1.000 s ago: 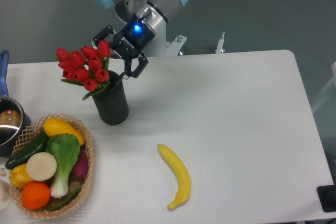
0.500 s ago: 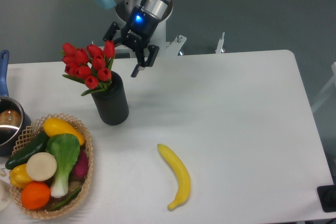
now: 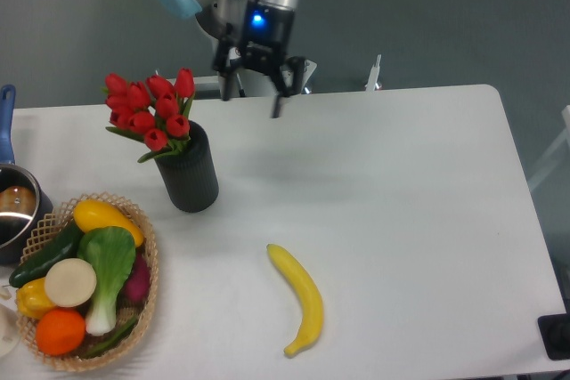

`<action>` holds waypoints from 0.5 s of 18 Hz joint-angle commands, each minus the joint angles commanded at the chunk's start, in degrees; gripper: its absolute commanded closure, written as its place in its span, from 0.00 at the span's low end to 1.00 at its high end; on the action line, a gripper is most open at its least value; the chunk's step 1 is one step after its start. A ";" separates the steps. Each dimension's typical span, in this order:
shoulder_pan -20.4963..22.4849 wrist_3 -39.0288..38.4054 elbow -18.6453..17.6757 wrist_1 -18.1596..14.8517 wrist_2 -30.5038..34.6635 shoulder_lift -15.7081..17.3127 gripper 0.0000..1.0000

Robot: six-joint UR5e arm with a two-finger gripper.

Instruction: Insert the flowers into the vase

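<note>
We see the vase [image 3: 190,175] standing upright on the white tabletop [image 3: 383,184], and we take it as our landmark. The flowers [image 3: 150,110] sit in its mouth, their red buds fanning up and to the left of it, with green leaves at the rim. The gripper [image 3: 253,102] hangs above and to the right of the vase, well clear of the buds, its two fingers spread wide apart and holding nothing; a blue light glows on the wrist above it. Below and to the left of the vase rests a wicker basket [image 3: 142,304] filled with vegetables and fruit, among them a leafy green, an orange and a yellow pepper. Further left of the vase, at the frame's edge, we see a metal pot [image 3: 15,211] with a blue handle. A banana [image 3: 300,298] lies on the tabletop below and to the right of the vase, apart from everything else.
</note>
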 joint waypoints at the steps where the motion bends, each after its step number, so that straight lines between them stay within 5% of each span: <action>1: 0.00 1.23 1.05 0.09 0.71 -2.37 0.00; 5: 0.18 8.25 9.04 -0.17 10.27 -15.10 0.00; 9: -0.61 10.21 17.57 -0.26 17.50 -24.26 0.00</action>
